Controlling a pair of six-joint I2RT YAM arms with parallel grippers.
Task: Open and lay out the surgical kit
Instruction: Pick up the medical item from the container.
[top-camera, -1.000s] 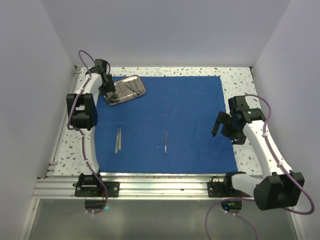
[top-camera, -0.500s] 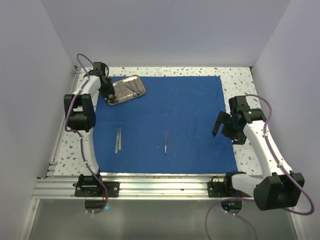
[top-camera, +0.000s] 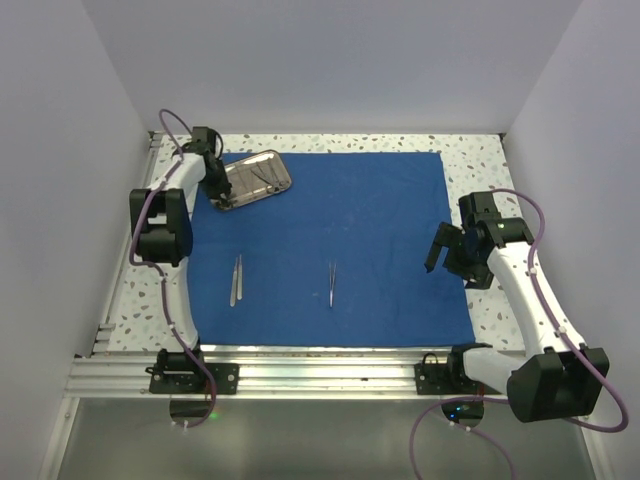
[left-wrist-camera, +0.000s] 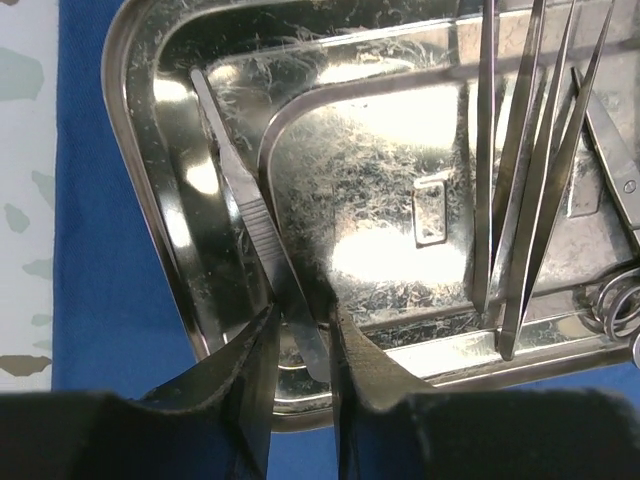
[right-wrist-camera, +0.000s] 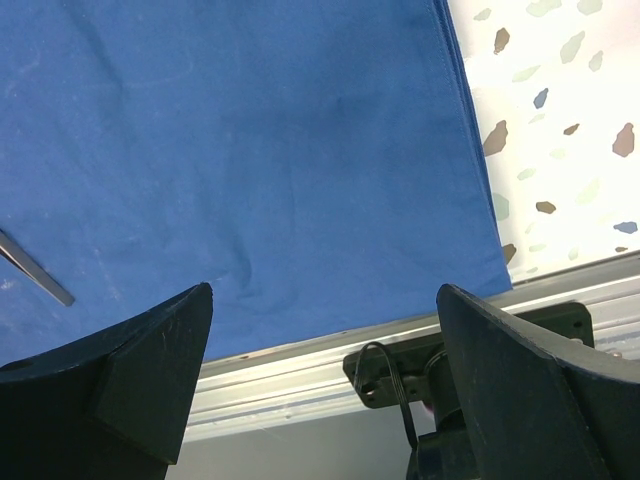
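Two tweezers on cloth; left fingers straddle a scalpel handle, grip unclear; right fingers spread.

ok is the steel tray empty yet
No, the steel tray holds several thin tweezers along one side, and a scalpel handle lies between the fingers of the left end effector.

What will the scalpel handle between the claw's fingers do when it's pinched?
The scalpel handle is thin steel, so probably stiff and light. It looks shiny, so it might slip in the claw. Lying against the tray wall, it may scrape.
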